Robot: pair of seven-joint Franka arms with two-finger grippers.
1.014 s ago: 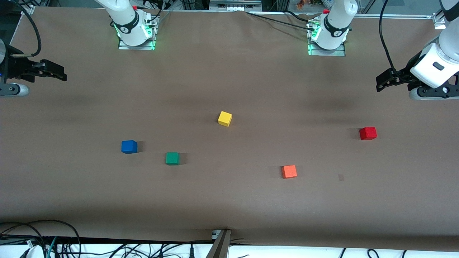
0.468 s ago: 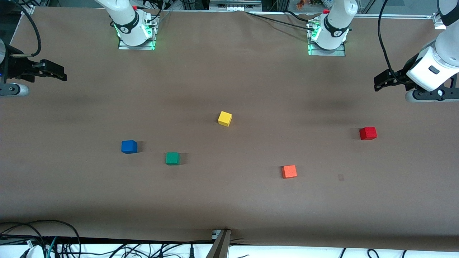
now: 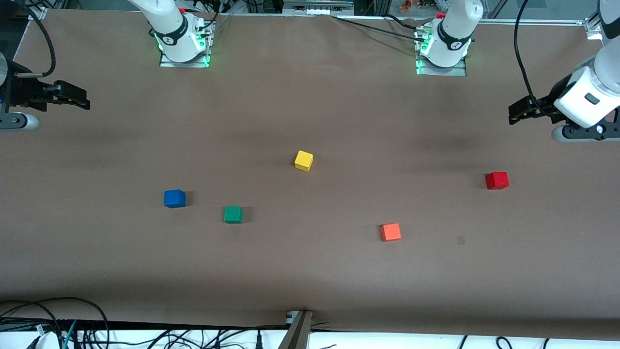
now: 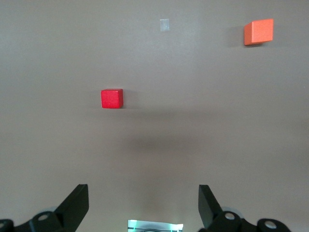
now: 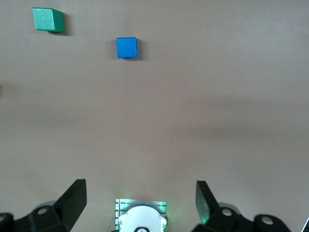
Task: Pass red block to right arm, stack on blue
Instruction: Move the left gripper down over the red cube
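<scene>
The red block (image 3: 497,180) sits on the brown table toward the left arm's end; the left wrist view shows the same red block (image 4: 112,98) well clear of the fingers. My left gripper (image 3: 516,113) hangs open and empty over bare table at that end, and appears as the left gripper (image 4: 143,205) in its wrist view. The blue block (image 3: 174,198) lies toward the right arm's end and shows as the blue block (image 5: 127,48) in the right wrist view. My right gripper (image 3: 77,98) waits open and empty over that end's edge, also seen as the right gripper (image 5: 141,202).
A green cube (image 3: 233,214) lies beside the blue block. A yellow cube (image 3: 303,160) sits mid-table. An orange cube (image 3: 390,232) lies nearer the front camera than the red block. Both arm bases (image 3: 183,46) (image 3: 441,51) stand along the table's back edge.
The left arm's hand has stayed over its end of the table, still open. The right arm and all cubes have stayed put.
</scene>
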